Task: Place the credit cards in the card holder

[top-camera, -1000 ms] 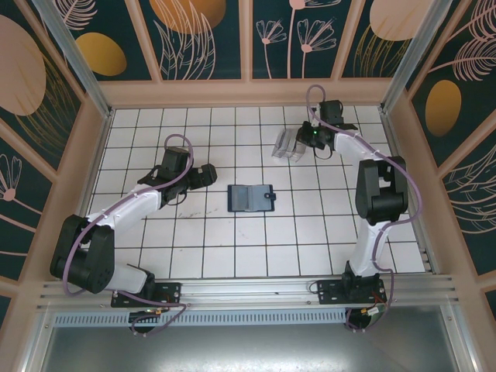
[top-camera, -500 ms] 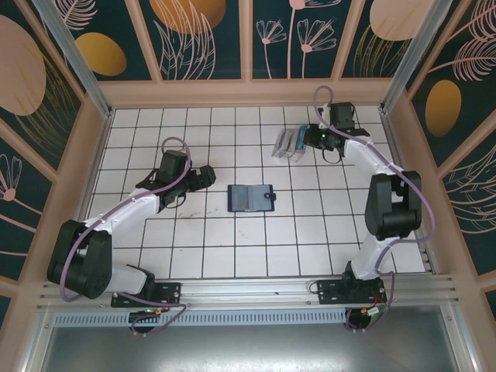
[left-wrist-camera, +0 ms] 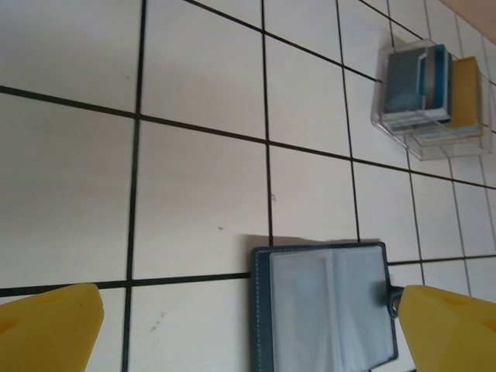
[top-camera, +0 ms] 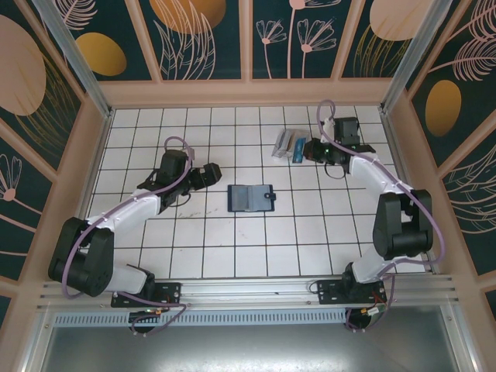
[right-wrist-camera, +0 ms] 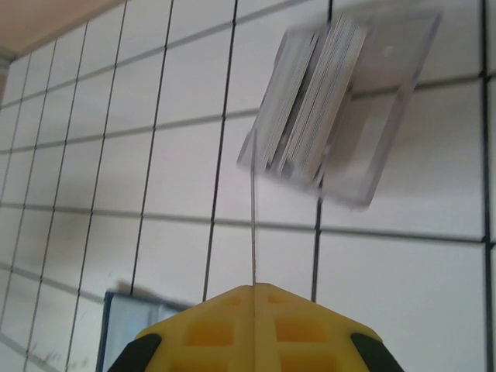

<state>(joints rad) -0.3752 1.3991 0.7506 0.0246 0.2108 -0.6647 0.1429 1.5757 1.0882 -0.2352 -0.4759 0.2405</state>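
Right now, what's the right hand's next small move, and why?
Probably carry the right hand toward the card holder. It is shut on a thin credit card, seen edge-on, near the clear tray. The holder lies open beside the open left hand.

Ahead of the right gripper [right-wrist-camera: 254,288], the clear tray [right-wrist-camera: 380,147] and its stack of credit cards [right-wrist-camera: 310,101] are smeared by blur; their colours cannot be told. The card [right-wrist-camera: 253,232] pinched in its closed fingers shows edge-on only, a thin line. Between the left gripper [left-wrist-camera: 248,332] and its fingertips [left-wrist-camera: 46,325], the card holder [left-wrist-camera: 325,310] runs off the bottom edge, as do both fingertips.
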